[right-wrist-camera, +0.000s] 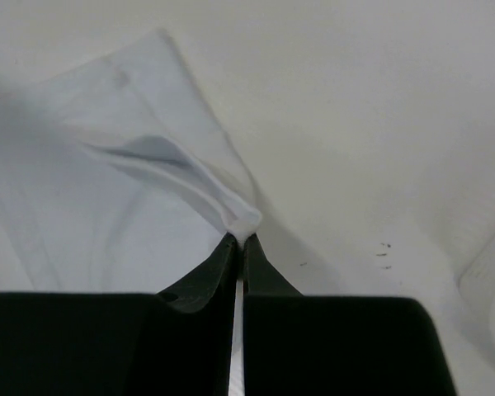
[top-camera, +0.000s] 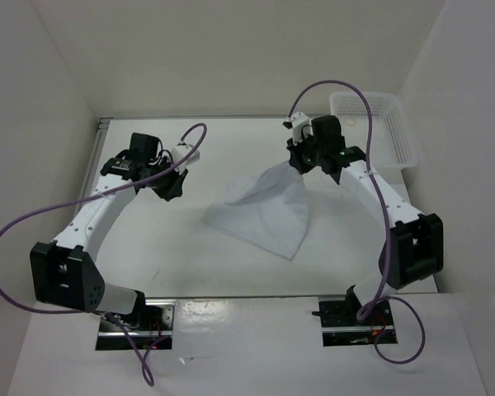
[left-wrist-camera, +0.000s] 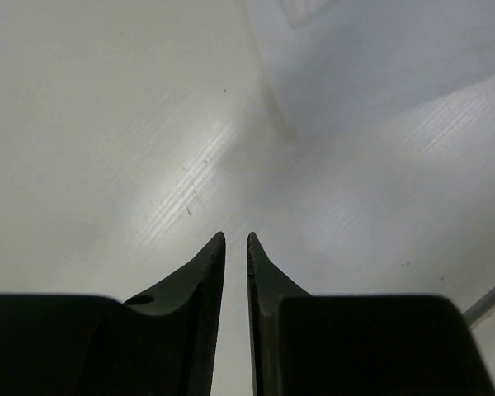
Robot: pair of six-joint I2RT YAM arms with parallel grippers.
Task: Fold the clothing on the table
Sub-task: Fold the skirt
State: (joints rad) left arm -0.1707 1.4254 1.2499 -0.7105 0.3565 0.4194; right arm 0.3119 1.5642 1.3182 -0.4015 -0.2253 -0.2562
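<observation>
The cloth (top-camera: 264,214) lies spread on the table (top-camera: 148,247), left of the basket (top-camera: 384,124) and nearer the arms, its corner closest to the basket pulled up into a peak. The right gripper (right-wrist-camera: 240,241), just left of the basket, is clamped on that corner, with fabric bunched at its tips. The left gripper (left-wrist-camera: 236,239) hangs over the table far left of the basket, apart from the cloth, its fingers slightly parted and holding nothing.
</observation>
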